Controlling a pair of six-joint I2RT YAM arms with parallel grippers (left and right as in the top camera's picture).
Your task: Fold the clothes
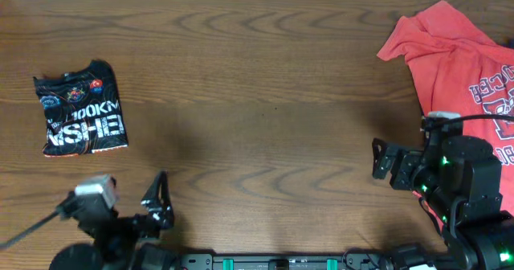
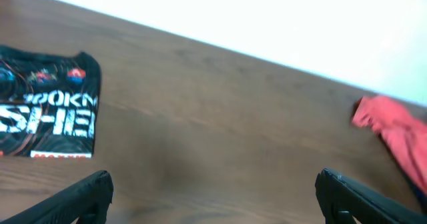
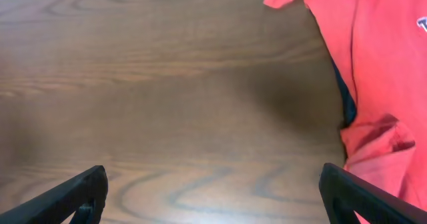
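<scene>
At the far left of the brown wooden table (image 1: 257, 85) lay the black sports shirt (image 1: 80, 109), patterned with thin orange-white contour lines, small logos and bold white lettering. It was folded into a compact, roughly rectangular packet with the lettering facing up. In the left wrist view the same packet (image 2: 47, 111) sat at the upper left, well apart from the fingers. Near the front edge, to the right of the packet, the left gripper (image 1: 152, 210) hung over bare wood. Its wrist view showed the left gripper (image 2: 213, 194) with jaws spread wide and nothing between them, only wood grain. Further right, past a broad stretch of tabletop, the right gripper (image 1: 379, 161) pointed leftward over bare wood just beside the red cloth. In its own camera the right gripper (image 3: 213, 187) was likewise splayed apart and gripping nothing. At the far right lay the red T-shirt (image 1: 462, 61) with white lettering, unfolded and rumpled, one sleeve reaching toward the far edge, its body running off the right side of the overhead view and partly hidden under the right arm. The right wrist view showed that red T-shirt (image 3: 373, 71) filling the upper right corner.
</scene>
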